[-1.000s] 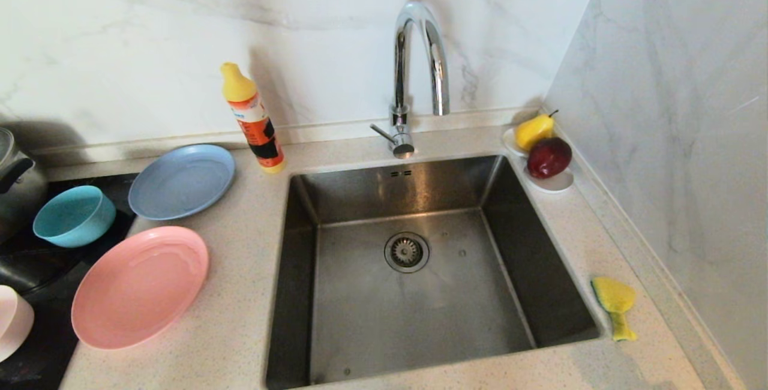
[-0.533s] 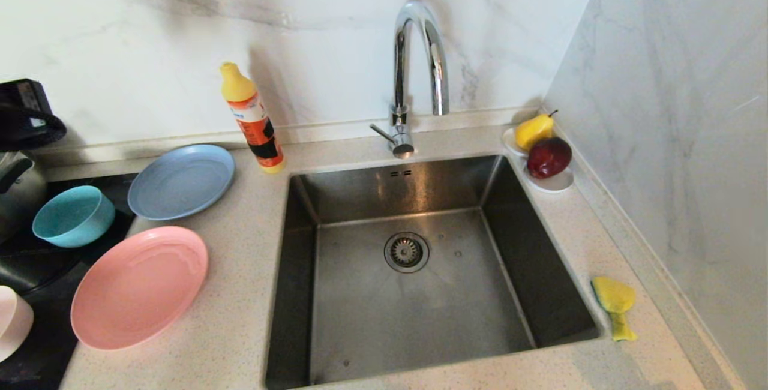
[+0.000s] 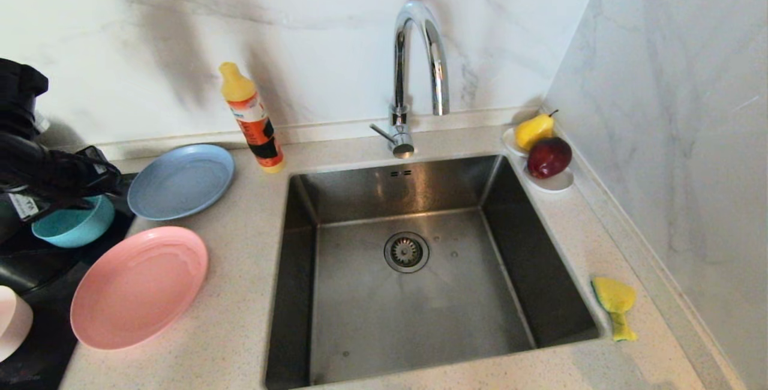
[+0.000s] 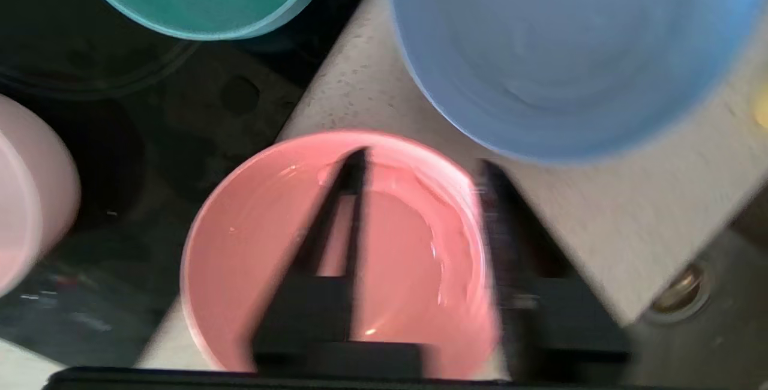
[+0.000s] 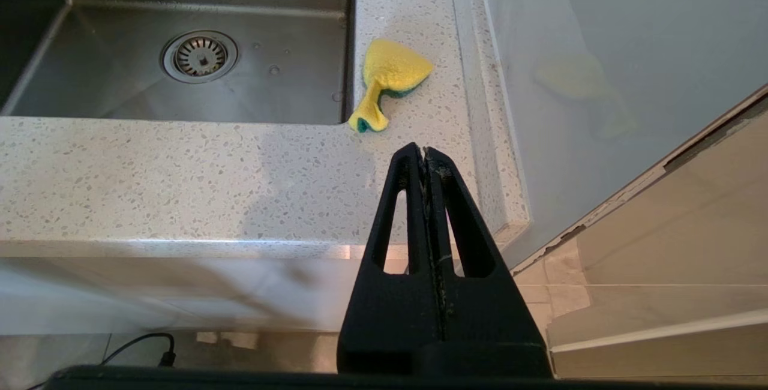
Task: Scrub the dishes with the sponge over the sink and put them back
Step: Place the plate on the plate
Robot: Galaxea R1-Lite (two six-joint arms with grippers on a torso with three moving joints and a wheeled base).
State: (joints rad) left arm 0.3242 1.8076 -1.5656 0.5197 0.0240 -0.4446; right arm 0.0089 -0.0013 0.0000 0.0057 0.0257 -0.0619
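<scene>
Speckled bench [image 3: 234, 318] surrounds the sink [image 3: 420, 294]; the sponge [image 3: 615, 306] lies at its right rim. Left of the sink sit the salmon-pink plate [image 3: 139, 287], grey-blue plate [image 3: 180, 181] and teal bowl [image 3: 75, 225]. Left tool [image 4: 420, 174] hovers above the salmon-pink plate, fingers apart. Right tool [image 5: 425, 151] is parked beyond the bench edge, fingers together.

The sink [image 3: 420, 294] is brushed steel with a dull sheen, and the faucet [image 3: 420, 60] above it is mirror-bright chrome. The counter [image 3: 234, 318] is smooth speckled stone, and the wall [image 3: 336, 30] is glossy veined marble. The pink plate [image 3: 139, 287] and blue plate [image 3: 181, 181] look like smooth satin plastic; the sponge [image 5: 387, 81] is soft and coarse-pored.
</scene>
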